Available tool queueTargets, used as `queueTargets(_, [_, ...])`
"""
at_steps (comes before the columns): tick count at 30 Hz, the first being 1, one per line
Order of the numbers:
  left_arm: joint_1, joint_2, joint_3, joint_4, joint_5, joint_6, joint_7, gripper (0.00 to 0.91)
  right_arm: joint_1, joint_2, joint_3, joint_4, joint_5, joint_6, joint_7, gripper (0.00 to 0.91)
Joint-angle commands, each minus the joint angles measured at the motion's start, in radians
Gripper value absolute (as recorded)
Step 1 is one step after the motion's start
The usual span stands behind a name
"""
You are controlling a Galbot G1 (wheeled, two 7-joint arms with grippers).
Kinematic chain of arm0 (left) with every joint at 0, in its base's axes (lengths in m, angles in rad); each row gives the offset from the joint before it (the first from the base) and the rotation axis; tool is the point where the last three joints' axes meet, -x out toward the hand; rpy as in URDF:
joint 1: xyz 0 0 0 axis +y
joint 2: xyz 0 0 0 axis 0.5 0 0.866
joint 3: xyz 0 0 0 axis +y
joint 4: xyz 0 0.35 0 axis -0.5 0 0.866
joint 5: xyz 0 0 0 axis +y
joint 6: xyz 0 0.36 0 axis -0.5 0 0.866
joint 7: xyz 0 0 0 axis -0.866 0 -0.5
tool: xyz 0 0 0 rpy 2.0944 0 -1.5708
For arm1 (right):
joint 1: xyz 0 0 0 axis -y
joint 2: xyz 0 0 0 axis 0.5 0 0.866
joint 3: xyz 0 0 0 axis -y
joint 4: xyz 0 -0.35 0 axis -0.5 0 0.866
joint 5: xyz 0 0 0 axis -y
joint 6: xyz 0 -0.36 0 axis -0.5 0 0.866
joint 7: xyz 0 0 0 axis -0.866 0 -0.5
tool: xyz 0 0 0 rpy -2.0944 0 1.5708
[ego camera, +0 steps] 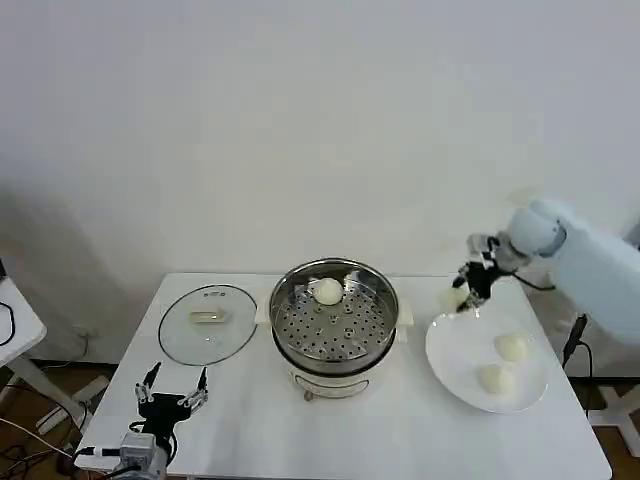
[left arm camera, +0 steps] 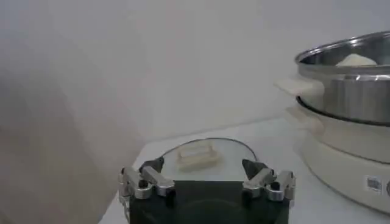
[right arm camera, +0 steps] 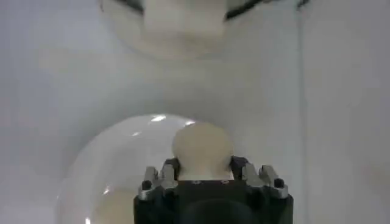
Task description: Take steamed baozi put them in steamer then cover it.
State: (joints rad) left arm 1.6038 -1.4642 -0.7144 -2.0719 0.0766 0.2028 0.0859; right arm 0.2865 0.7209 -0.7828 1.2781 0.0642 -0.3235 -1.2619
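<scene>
My left gripper (ego camera: 172, 391) waits open near the cover (ego camera: 207, 322). The steamer (ego camera: 335, 325) holds one baozi (ego camera: 328, 291). My right gripper (ego camera: 466, 291) clamps a bun (ego camera: 455, 297) above the plate (ego camera: 487, 358), where two buns lie.

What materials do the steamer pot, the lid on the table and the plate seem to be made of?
Steamer: polished metal, likely stainless steel; its wall mirrors the room and its tray is perforated. It sits on a white base, probably plastic.
Lid: clear glass, since the table shows through, with a thin metal rim and a pale handle, perhaps plastic.
Plate: glossy white, ceramic or melamine; the look leaves this open.
</scene>
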Motion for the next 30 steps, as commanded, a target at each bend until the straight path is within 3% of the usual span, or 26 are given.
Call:
queueTargets(1, [-0.002, -0.002, -0.006, -0.007, 0.001, 0.000, -0.004, 0.907, 0.270, 0.098, -0.190, 0.049, 0.209, -0.093, -0.001, 0.564])
queueTargets(8, [-0.003, -0.011, -0.011, -0.023, -0.008, -0.003, -0.007, 0.907, 0.322, 0.238, -0.262, 0.017, 0.317, -0.140, 0.015, 0.564])
queueTargets(22, [-0.011, -0.024, -0.029, -0.047, -0.023, 0.000, -0.001, 0.907, 0.237, 0.498, -0.318, -0.081, 0.301, -0.159, 0.043, 0.564])
queueTargets(30, [-0.013, -0.025, -0.043, -0.038, -0.026, 0.001, -0.005, 0.907, 0.193, 0.579, -0.342, -0.162, 0.275, -0.146, 0.044, 0.564])
